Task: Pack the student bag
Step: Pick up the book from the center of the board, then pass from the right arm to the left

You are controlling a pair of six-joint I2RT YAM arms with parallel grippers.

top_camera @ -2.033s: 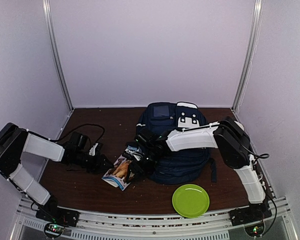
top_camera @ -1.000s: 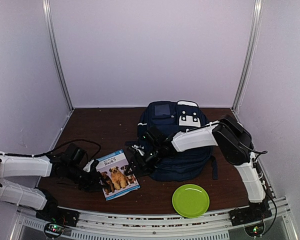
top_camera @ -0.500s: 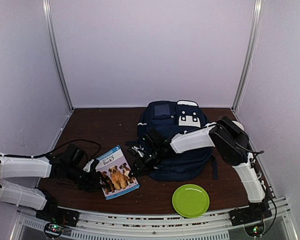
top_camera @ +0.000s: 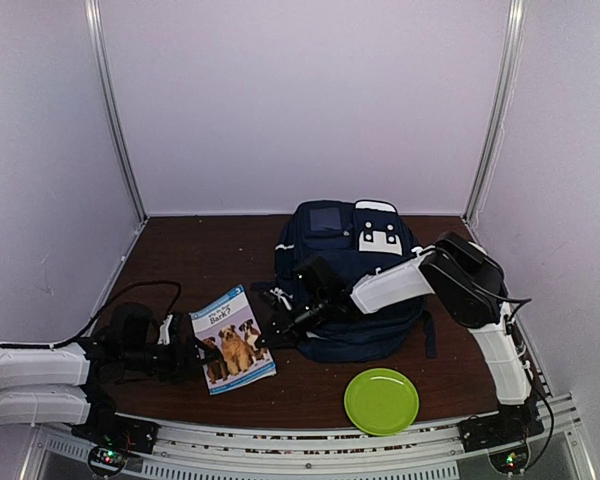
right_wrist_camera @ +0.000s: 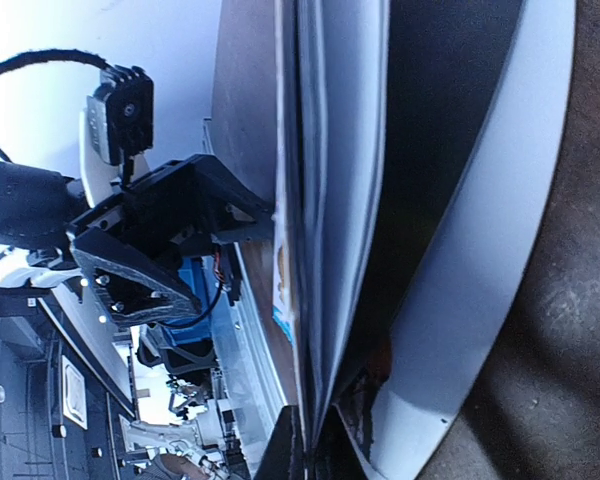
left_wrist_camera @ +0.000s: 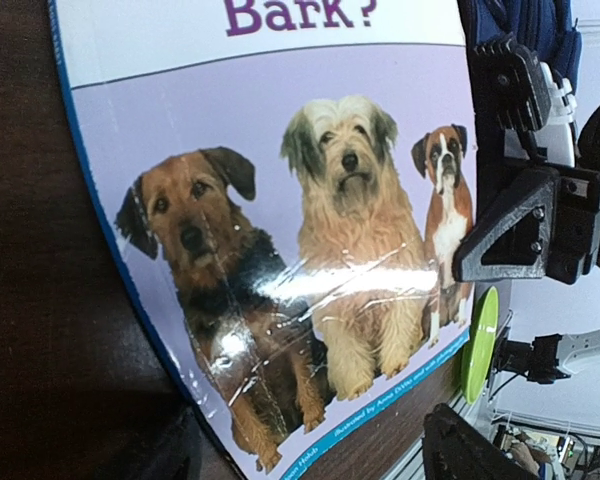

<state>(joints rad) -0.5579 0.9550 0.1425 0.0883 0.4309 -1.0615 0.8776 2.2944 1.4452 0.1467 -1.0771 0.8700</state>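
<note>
A dog picture book [top_camera: 233, 338] is lying on the worktop [top_camera: 200, 260], apparently being readied between both arms for the student bag [top_camera: 370, 335]. The left end effector [top_camera: 193, 352], fingers apart, is straddling its edge. The right end effector [top_camera: 268, 338] is meeting the opposite edge, its fingers closed on it. The bag is sitting just behind it.

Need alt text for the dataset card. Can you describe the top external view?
A dog picture book lies on a brown table, its right edge lifted, with the left gripper at its left edge and the right gripper at its right edge. A navy backpack sits right of it, farther back. A green plate lies near the front edge.
</note>
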